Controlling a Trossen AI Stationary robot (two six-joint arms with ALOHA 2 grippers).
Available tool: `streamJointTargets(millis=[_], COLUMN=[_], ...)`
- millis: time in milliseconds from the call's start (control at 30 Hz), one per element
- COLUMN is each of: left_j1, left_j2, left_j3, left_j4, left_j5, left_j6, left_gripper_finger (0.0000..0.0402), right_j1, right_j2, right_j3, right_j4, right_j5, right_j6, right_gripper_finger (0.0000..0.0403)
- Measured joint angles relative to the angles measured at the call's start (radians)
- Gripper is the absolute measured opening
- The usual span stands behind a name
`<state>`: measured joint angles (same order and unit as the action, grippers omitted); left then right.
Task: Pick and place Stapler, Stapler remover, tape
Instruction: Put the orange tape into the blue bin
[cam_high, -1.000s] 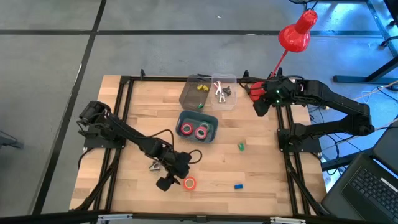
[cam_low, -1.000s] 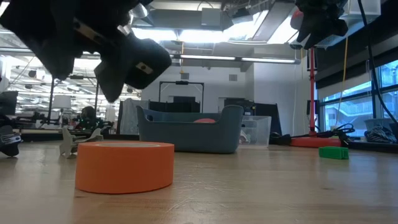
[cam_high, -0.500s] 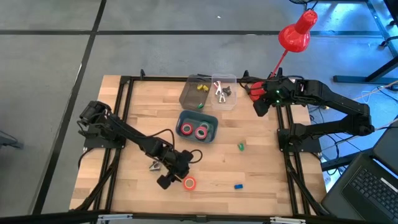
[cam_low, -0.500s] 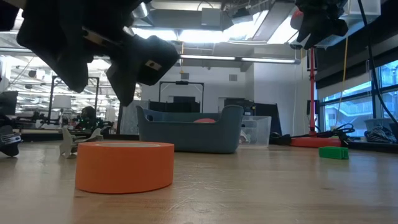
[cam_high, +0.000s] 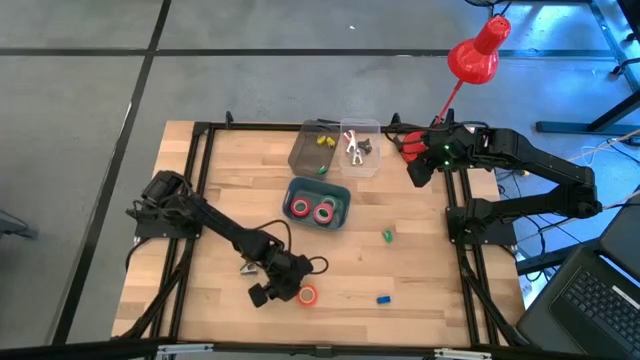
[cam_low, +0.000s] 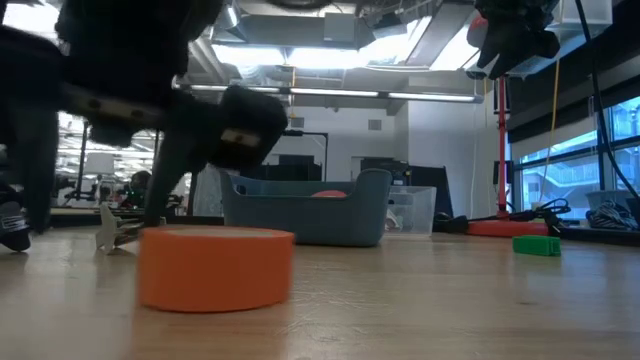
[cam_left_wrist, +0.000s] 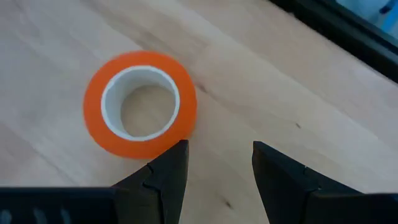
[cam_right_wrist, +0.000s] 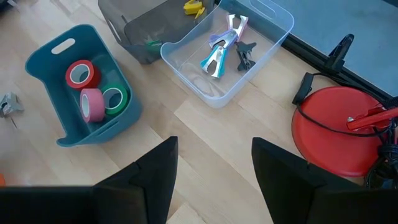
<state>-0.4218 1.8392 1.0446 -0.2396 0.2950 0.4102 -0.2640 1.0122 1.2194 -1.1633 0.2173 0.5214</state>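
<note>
An orange roll of tape (cam_left_wrist: 140, 102) lies flat on the wood table (cam_high: 420, 270), near its front edge. My left gripper (cam_left_wrist: 217, 155) stands low beside it (cam_high: 292, 288), open, with the roll outside the gap. A metal stapler remover (cam_high: 248, 267) lies on the table just beside that arm. A blue bin (cam_right_wrist: 43, 68) holds red, pink and green tape rolls (cam_right_wrist: 93, 93). A clear box (cam_right_wrist: 267, 25) holds more stapler removers (cam_right_wrist: 224, 43). My right gripper (cam_right_wrist: 214, 155) hangs open, high over the far right corner. I see no stapler plainly. My left gripper touches the orange roll's outer wall (cam_left_wrist: 186, 127) with the tip of one finger (cam_left_wrist: 177, 155), from the outside. The fingers slant down from the table's left. The roll stays flat on the table, hole up.
A grey box (cam_high: 310, 148) stands beside the clear one at the far edge. A small green block (cam_high: 387, 235) and a blue block (cam_high: 382, 298) lie on the right half. A red lamp (cam_high: 478, 50) stands at the far right corner.
My left gripper has sunk toward the orange roll and rolled about its own axis, its gap unchanged. The roll has slid a little toward the table's right, still flat.
</note>
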Motion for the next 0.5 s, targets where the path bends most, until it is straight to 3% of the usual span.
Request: streamJointTargets(millis=[267,500], left_j1=[-0.017,-0.023], left_j2=[-0.006,0.042], left_j3=[0.088,0.091], left_j4=[-0.023,0.006], left_j5=[-0.068,-0.031], left_j6=[0.016,0.102], left_gripper_finger=[0.0168,0.0168], right_j1=[0.000,0.000], right_j2=[0.000,0.000], right_j3=[0.000,0.000], right_j4=[-0.001,-0.001], right_j5=[0.000,0.000], right_j6=[0.014,0.001], right_gripper_finger=[0.0206,0.0206])
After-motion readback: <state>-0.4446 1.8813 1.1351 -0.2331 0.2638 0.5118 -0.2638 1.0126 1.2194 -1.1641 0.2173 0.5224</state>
